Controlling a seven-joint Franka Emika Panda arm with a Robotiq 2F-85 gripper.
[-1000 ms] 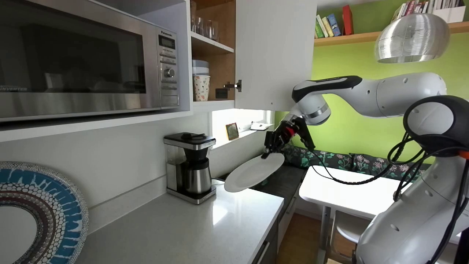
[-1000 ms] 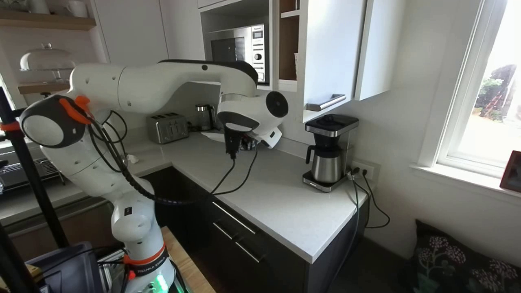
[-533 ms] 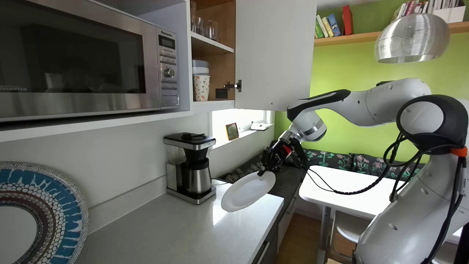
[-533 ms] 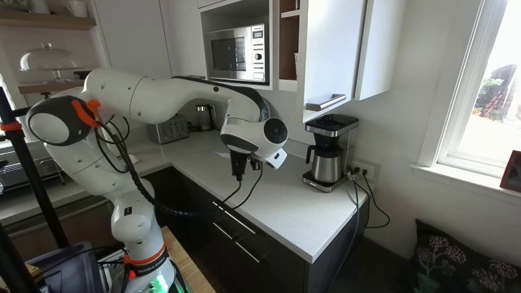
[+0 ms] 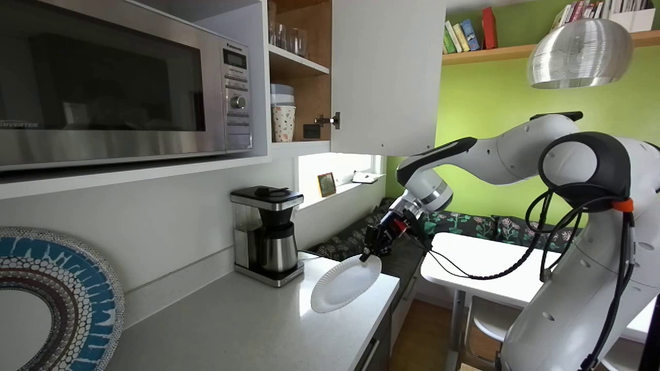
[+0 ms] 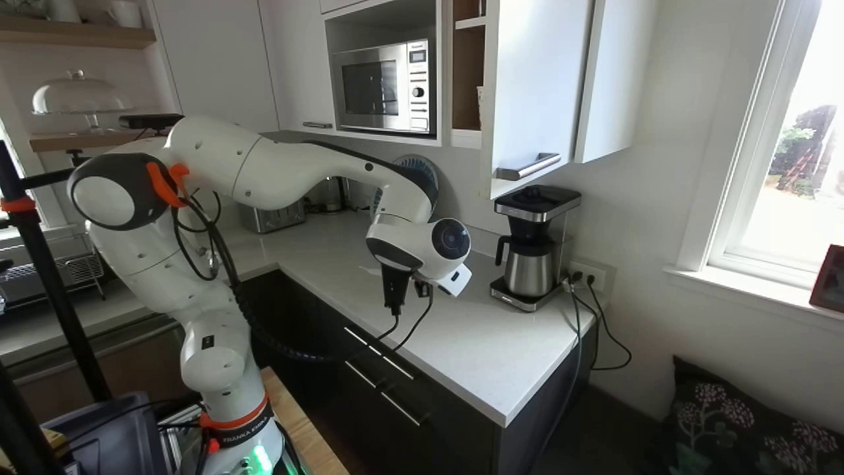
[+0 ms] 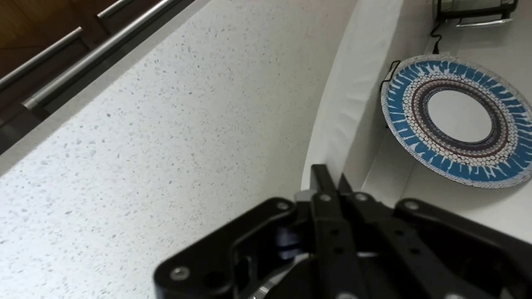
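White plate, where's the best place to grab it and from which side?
Pinch the white plate by its upper rim, probably coming from above, one jaw per face: it slants with that edge highest, where the gripper holds it, and the thin rim suits pinching.

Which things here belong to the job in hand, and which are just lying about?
In the job: white plate, held tilted; gripper, shut on the plate's rim.
Just lying about: coffee maker, toaster, microwave, blue-patterned disc, small framed picture.
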